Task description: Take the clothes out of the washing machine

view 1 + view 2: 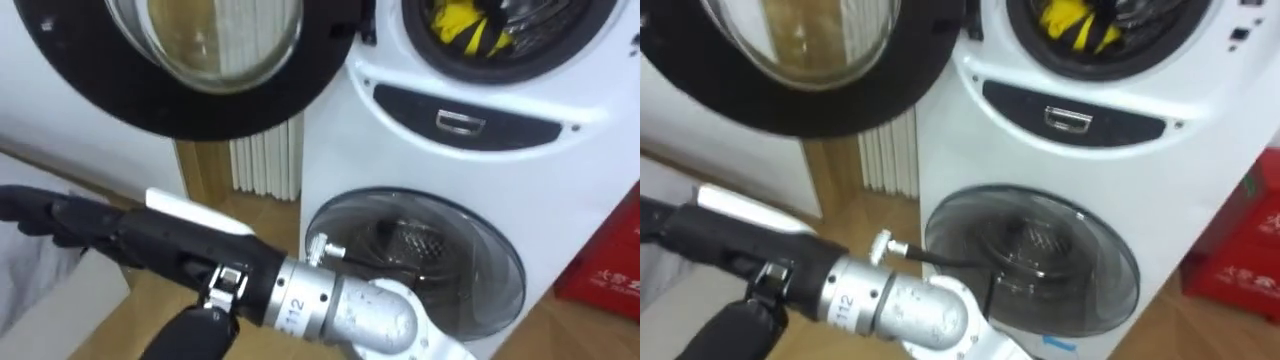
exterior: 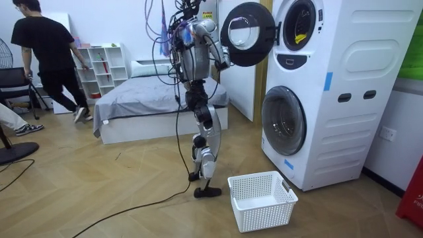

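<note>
Right hand (image 1: 35, 212), grip indiscernible, lies below open door (image 1: 200, 90). Swinging toward yellow cloth (image 1: 468, 28) risks striking the door rim.

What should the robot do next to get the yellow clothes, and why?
Probably raise its right hand toward the open upper drum: the yellow clothes lie inside it, and the hand sits low, left of the machine.

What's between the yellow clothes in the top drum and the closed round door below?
A dark curved panel with a small silver handle, on the white machine front; both eye views show it.
</note>
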